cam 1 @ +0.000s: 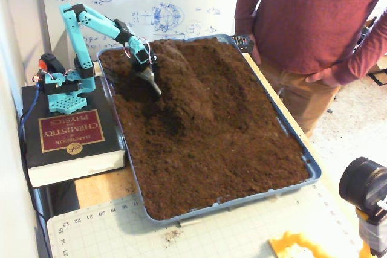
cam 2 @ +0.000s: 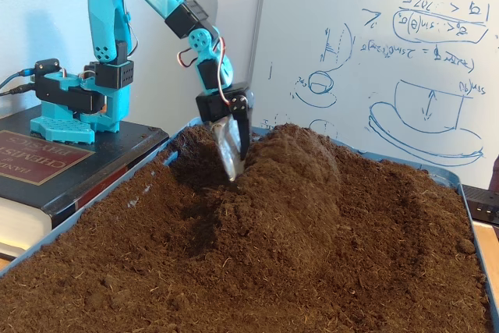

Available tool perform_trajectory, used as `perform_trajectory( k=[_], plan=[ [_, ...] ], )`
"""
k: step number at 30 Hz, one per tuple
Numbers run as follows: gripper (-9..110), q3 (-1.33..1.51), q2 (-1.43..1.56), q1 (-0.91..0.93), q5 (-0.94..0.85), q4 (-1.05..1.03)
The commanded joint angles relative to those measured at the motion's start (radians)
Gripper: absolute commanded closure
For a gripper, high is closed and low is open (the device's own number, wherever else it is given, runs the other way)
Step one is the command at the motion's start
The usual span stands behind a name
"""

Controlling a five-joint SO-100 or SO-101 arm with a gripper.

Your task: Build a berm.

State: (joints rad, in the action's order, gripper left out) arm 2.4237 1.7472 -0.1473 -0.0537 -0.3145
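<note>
The berm (cam 1: 181, 86) is a rounded ridge of dark brown soil running from the tray's far left toward its middle. In the low fixed view the berm (cam 2: 292, 169) rises as a hump. My gripper (cam 1: 155, 86) is shut on a metal scoop (cam 1: 151, 80), whose tip is pressed into the berm's left flank. In the low fixed view the gripper (cam 2: 234, 157) points down with the scoop (cam 2: 228, 144) partly buried in soil. Flat soil (cam 1: 224, 155) fills the rest of the blue tray (cam 1: 311, 167).
The teal arm's base stands on a thick book (cam 1: 72, 134) left of the tray. A person in a red shirt (cam 1: 314, 22) stands at the tray's right side. A whiteboard (cam 2: 390, 60) is behind. A black camera (cam 1: 363, 185) and a cutting mat (cam 1: 121, 228) lie in front.
</note>
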Motion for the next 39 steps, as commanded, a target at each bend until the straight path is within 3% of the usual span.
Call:
perform_trajectory(
  k=[1, 16, 27, 39],
  plan=[
    [101, -0.15, 0.031, -0.031, 0.014, 0.026],
    [101, 0.135, 0.031, -0.078, 0.014, 0.012],
    [101, 0.281, 0.198, -0.232, 0.021, 0.012],
    [101, 0.328, 0.279, -0.299, 0.376, 0.018]
  ],
)
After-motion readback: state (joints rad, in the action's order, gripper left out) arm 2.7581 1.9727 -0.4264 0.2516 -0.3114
